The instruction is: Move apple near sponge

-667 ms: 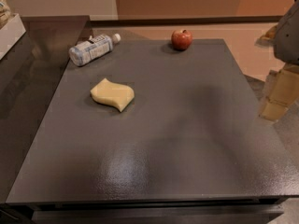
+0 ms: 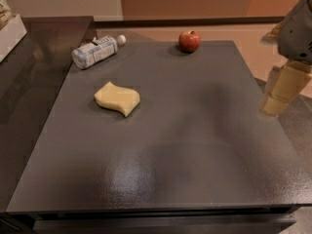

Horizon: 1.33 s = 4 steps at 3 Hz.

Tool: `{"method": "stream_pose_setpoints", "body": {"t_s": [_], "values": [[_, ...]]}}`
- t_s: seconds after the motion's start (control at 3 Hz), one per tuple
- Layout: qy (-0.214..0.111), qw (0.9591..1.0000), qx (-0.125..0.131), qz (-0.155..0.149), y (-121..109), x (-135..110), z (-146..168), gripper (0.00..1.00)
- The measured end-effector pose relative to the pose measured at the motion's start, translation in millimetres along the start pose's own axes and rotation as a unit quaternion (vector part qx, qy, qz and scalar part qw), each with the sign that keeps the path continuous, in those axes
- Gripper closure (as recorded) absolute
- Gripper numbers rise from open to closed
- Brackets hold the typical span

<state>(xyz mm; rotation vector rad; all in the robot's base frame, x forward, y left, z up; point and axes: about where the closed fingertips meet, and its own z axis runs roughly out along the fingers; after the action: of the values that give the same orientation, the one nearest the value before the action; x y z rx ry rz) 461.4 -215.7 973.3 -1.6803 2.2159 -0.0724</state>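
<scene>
Apple (image 2: pixel 189 41) sits at far edge of worktop (image 2: pixel 195 150), well apart from sponge (image 2: pixel 117 98); hand (image 2: pixel 282 89) at right side (open/shut: can't tell) could nudge it & roll it off.

Red apple (image 2: pixel 189 41) at far edge of table (image 2: pixel 195 150), sponge (image 2: pixel 117 98) left of centre, gripper (image 2: pixel 276 103) beyond right edge

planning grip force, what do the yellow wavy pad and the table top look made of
Flat pale yellow wavy-edged sponge: seemingly soft foam, matte, no glare. Dark grey table top: hard, fine-textured, semi-gloss; speckled sheen near front. The cream claw hangs beside the table's right edge.
</scene>
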Motion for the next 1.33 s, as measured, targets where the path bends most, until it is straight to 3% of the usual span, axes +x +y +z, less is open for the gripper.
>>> {"method": "stream_pose_setpoints", "body": {"t_s": [0.67,1.33], "values": [[-0.059,0.9967,0.009,0.054,-71.6,-7.6,43.1,0.0],[-0.103,0.9871,0.029,0.119,-148.7,-27.4,86.1,0.0]]}}
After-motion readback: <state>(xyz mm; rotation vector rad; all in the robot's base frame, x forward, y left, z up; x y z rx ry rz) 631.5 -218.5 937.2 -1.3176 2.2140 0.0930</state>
